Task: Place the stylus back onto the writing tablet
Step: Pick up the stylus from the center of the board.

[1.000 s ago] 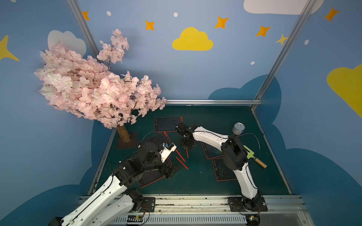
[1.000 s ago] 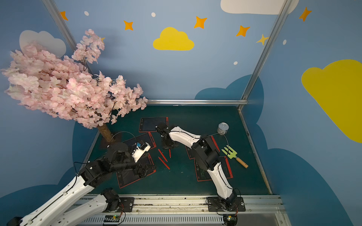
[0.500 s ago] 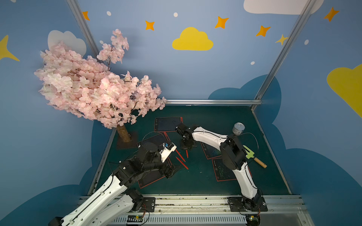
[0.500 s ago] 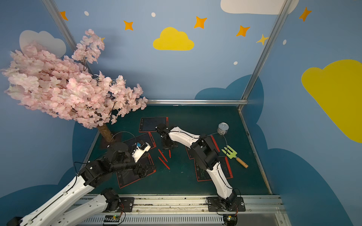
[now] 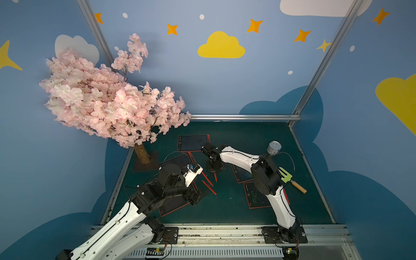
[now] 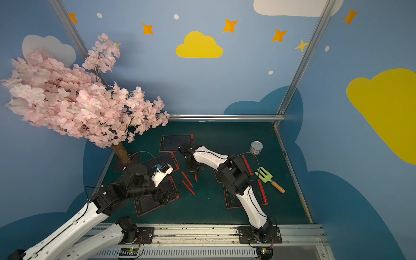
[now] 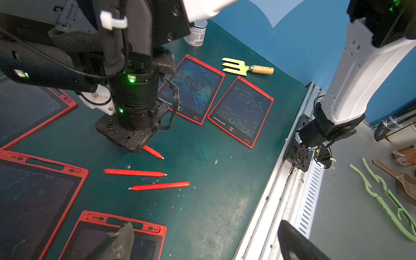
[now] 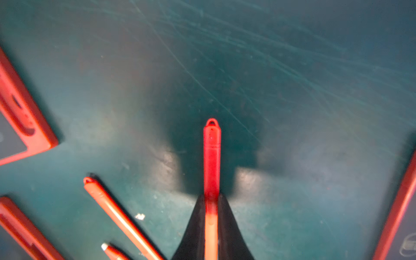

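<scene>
My right gripper points down at the green mat and is shut on a red stylus, which lies flat between its black fingers. In both top views the stylus pokes out below that gripper in the middle of the mat. Its white tip shows in the left wrist view. Several red-framed writing tablets lie around; one is to the right, another sits under my left gripper, which hangs wide open and holds nothing.
Two more red styluses lie loose just left of the held one. A tin can and a green garden fork sit at the right. A pink blossom tree overhangs the far left corner.
</scene>
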Tool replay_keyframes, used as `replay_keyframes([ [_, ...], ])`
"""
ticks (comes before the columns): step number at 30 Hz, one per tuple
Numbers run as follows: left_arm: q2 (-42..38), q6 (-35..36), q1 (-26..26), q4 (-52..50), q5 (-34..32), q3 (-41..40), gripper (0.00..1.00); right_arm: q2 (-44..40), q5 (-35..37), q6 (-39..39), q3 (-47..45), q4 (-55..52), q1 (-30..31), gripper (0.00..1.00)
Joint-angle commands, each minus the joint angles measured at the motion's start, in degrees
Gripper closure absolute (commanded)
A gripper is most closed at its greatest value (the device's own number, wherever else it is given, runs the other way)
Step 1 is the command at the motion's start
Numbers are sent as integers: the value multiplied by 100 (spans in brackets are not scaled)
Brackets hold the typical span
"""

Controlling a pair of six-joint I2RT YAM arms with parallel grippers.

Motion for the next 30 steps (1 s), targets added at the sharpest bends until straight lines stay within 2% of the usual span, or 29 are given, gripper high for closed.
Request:
replay_keyframes([
  [1, -27, 47, 19, 24, 73, 59, 1, 147, -4, -32, 158, -116, -27, 88],
  [9, -27, 44, 18, 25, 74, 60, 1, 143, 29, -39, 175, -142, -28, 97],
  [12, -24, 41, 18, 25, 73, 65, 1, 151, 14, -47, 175, -147, -25, 97],
  [18, -16, 39, 18, 25, 77, 58, 1, 178, -20, -57, 183, -138, -19, 89],
  [30, 9, 42, 24, 25, 123, 69, 1, 228, -55, -92, 179, -143, -44, 86],
])
